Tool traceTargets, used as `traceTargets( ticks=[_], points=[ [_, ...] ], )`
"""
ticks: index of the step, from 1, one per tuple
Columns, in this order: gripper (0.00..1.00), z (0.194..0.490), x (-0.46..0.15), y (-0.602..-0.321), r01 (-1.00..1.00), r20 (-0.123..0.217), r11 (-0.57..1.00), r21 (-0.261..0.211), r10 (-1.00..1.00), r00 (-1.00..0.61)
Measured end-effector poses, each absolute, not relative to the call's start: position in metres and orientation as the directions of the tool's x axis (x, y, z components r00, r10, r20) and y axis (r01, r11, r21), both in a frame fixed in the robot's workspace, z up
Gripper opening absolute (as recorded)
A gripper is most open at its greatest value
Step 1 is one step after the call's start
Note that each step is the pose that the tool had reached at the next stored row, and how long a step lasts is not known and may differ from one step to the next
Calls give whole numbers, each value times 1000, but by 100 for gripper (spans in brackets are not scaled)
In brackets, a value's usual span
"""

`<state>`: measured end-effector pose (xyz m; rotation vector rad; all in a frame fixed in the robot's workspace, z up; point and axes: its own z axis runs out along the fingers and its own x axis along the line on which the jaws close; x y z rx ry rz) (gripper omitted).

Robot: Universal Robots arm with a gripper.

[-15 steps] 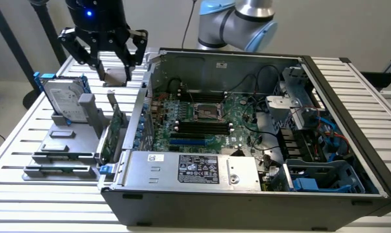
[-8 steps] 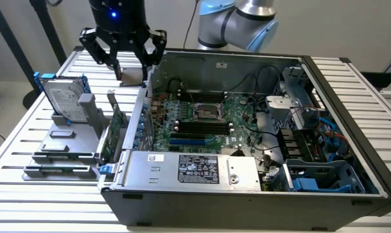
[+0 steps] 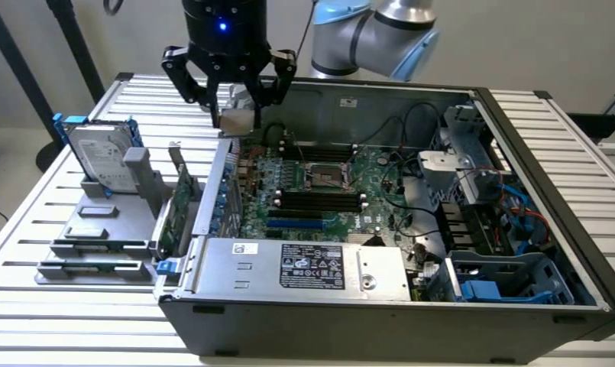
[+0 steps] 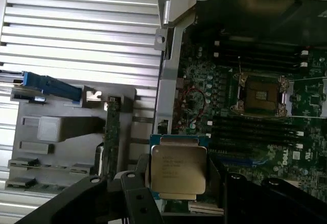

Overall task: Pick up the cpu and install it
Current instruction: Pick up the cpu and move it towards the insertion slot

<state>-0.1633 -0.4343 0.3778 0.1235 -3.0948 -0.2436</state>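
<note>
One cpu [image 4: 179, 170] sits gripped in the tool [image 3: 237, 108], jaws spread wide on its edges, above the case [image 3: 318, 327] wall near a far corner. Beyond lies the bare socket [image 4: 260, 93]. Risk: any tilt in the grip could bend socket pins.

Socket [image 3: 322, 177] is wide open from above. The case wall [image 3: 225, 172] is right by the end effector [image 3: 236, 113] holding the cpu [image 4: 178, 170], and cables [image 3: 397, 187] crowd past the socket.
</note>
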Motion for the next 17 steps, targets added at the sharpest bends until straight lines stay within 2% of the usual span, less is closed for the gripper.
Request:
traceTargets(
  ticks=[10,17],
  points=[
    [55,360,-118,-429,-76,29,985,157,-82,-996],
    [55,349,-88,-414,-76,29,986,151,-82,-996]
  ],
)
